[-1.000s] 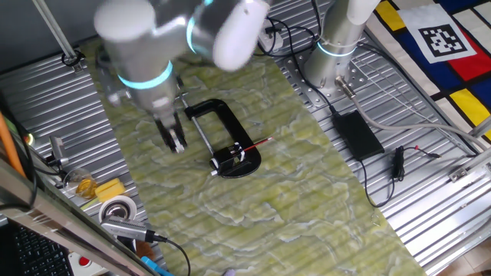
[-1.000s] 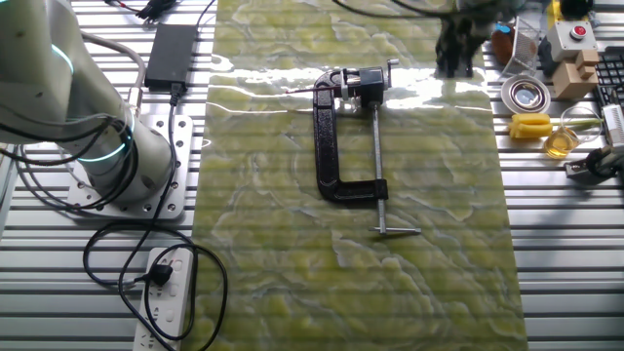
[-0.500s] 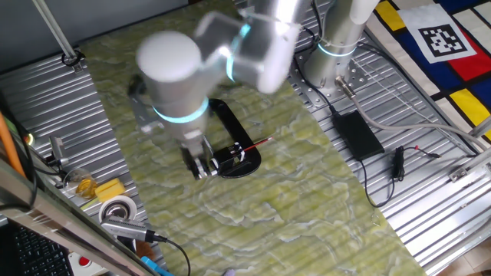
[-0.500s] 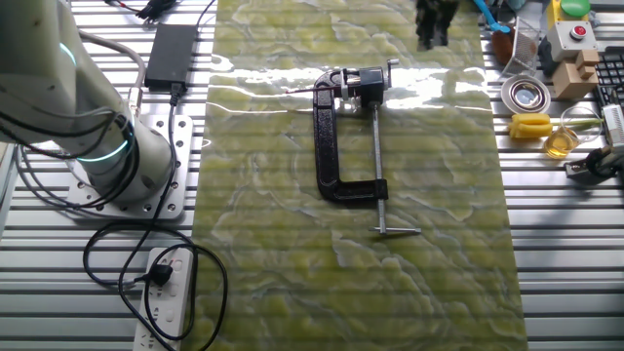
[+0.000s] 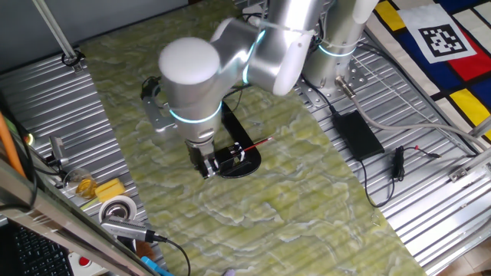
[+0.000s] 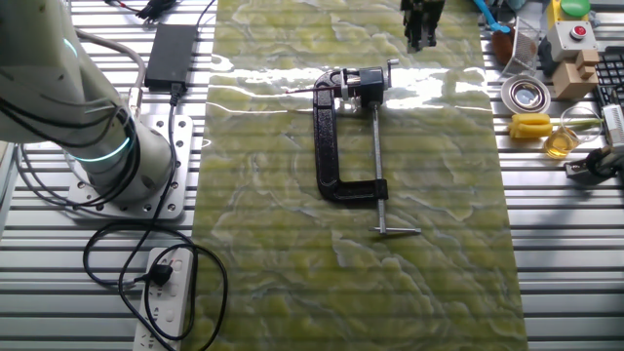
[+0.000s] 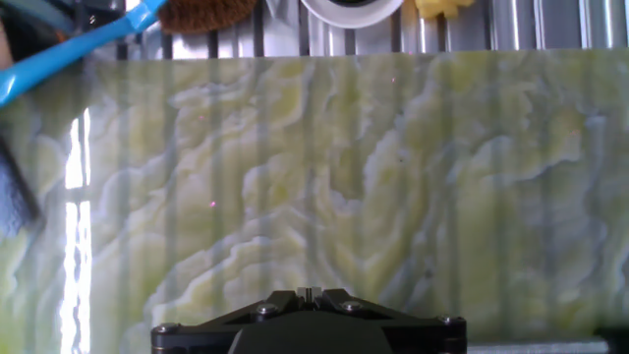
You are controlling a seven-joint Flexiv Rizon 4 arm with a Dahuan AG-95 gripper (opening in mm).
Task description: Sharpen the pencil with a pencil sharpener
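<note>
Hand view only shows green mat [image 7: 324,177], so honestly can't tell if the gripper [image 5: 206,166] is open or closed. It hovers beside the pencil sharpener [image 5: 235,159], where the pencil [image 5: 256,145] sits; a misaligned descent could knock it loose.

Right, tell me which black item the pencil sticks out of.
The pencil sharpener on the green mat, holding the red pencil; the flat power brick sits apart on metal.

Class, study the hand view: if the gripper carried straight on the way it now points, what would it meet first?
Probably the green-yellow marbled mat: the hand view shows only bare mat ahead of the gripper. The pencil sharpener seems just beside that line, though depth is unclear.
</note>
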